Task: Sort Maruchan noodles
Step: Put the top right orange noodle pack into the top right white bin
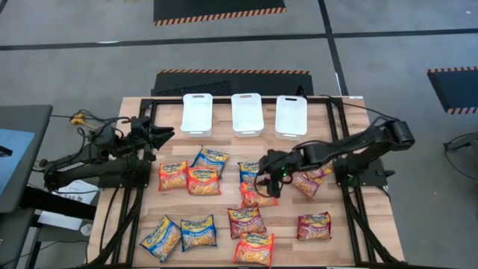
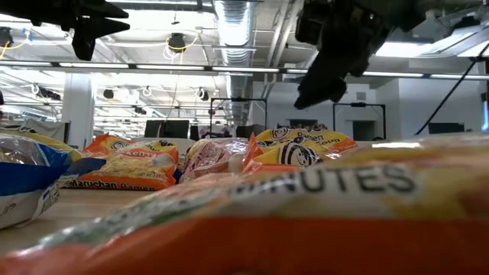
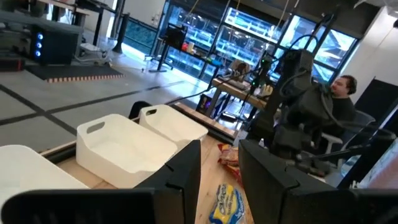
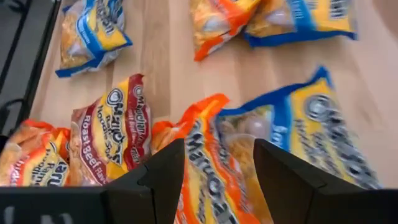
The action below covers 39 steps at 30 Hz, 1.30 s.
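Note:
About a dozen Maruchan packets lie flat on the wooden table, orange, blue and dark red. My right gripper hangs open above an orange packet, which shows between its fingers. A blue packet lies beside that one and a dark red one on its other side. The low view shows this gripper well above the packets, touching nothing. My left gripper waits open and raised near the table's far left, facing the bins.
Three white bins stand in a row along the far edge. More packets lie at the near left, near middle and right. A black frame borders the table. A person sits beyond the table.

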{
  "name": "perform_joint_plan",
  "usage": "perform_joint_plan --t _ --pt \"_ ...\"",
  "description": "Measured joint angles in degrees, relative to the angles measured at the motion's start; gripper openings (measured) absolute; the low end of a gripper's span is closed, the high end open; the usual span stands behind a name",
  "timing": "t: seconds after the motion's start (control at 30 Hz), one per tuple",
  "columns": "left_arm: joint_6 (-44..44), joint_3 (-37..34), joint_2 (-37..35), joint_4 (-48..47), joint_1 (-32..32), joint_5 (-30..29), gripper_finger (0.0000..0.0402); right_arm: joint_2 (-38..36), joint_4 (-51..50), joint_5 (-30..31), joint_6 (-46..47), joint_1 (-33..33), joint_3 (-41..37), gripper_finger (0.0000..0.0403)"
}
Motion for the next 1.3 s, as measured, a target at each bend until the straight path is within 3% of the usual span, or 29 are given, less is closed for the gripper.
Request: perform_joint_plan --t 0.63,0.8,1.07,1.3 --pt "-1.2 0.0 0.0 -2.4 0.0 0.0 0.0096 10.2 2.9 0.1 -0.4 2.2 0.0 0.0211" --pt "-1.2 0.0 0.0 -2.5 0.0 -0.1 0.0096 10.2 0.7 0.1 -0.3 2.2 0.0 0.0160" --pt "-1.0 0.0 0.0 -2.5 0.0 -0.4 0.0096 10.2 -0.3 0.1 1.2 2.2 0.0 0.0021" --pt "-1.0 0.0 0.0 -2.5 0.0 -0.4 0.0096 8.5 -4.8 -0.4 1.3 2.1 1.6 0.0007"
